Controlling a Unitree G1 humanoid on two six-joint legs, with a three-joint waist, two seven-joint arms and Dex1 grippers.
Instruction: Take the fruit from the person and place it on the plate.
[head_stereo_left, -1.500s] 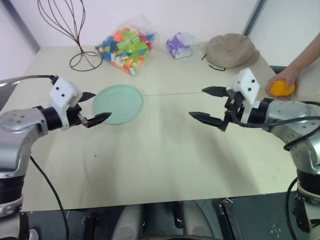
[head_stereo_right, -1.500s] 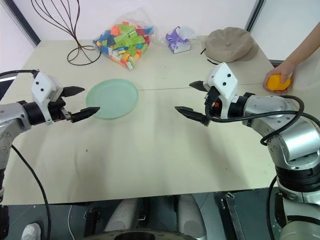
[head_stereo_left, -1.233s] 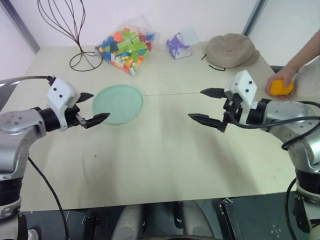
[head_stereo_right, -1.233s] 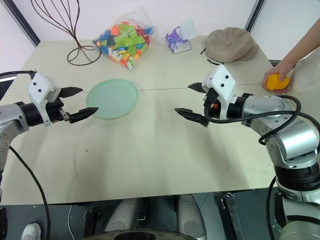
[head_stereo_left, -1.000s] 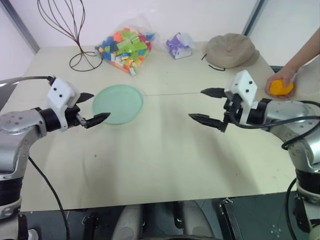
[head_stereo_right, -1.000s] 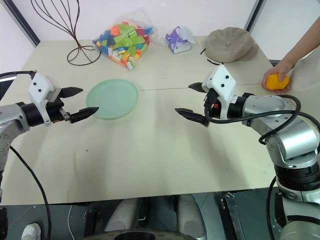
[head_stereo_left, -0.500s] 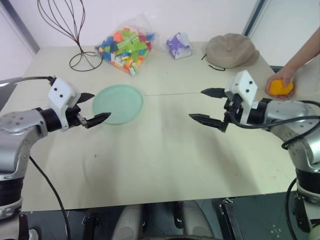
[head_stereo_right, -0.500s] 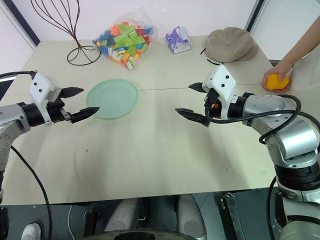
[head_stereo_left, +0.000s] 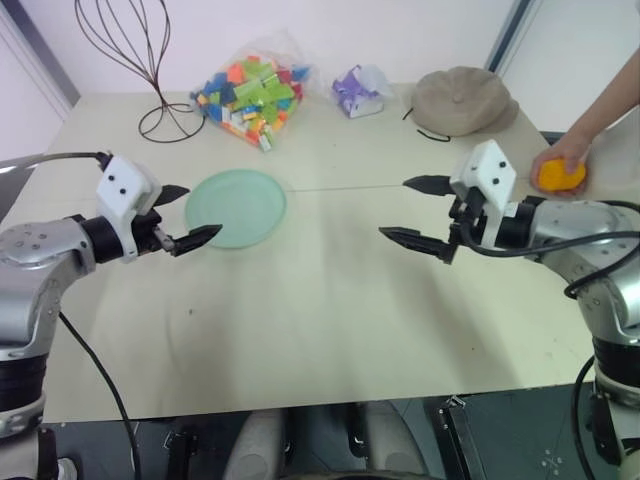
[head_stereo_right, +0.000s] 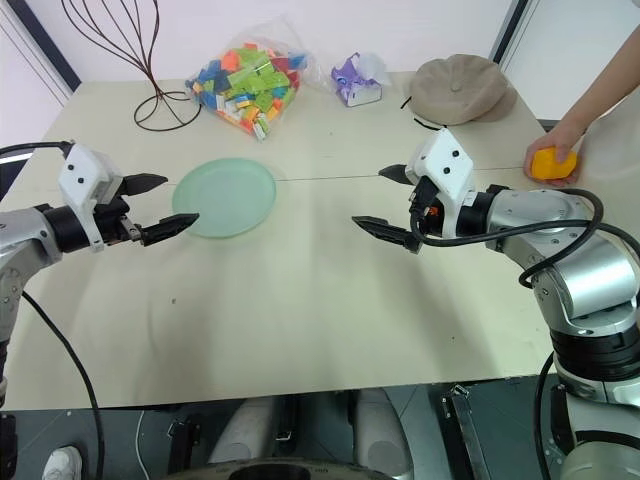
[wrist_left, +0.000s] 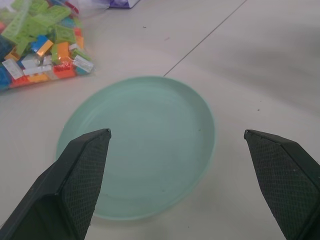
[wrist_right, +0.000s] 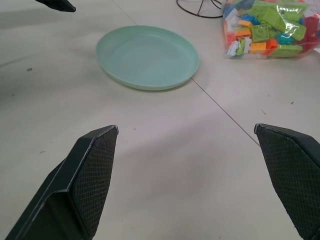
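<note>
Nothing has shifted since the earlier frames: both arms hover as before and the fruit remains in the person's hand.

At three o'clock on the table (head_stereo_left: 330, 330), the hand (head_stereo_left: 562, 160) clasps the orange fruit (head_stereo_left: 560, 177) at the table's edge, just beyond the right gripper (head_stereo_left: 418, 213), whose jaws gape wide and hold nothing. At nine o'clock, the left gripper (head_stereo_left: 186, 215) is likewise spread and empty, its tips beside the mint plate (head_stereo_left: 236, 206). Blocks bag (head_stereo_left: 250, 90) and hat (head_stereo_left: 462, 100) lie toward twelve.
</note>
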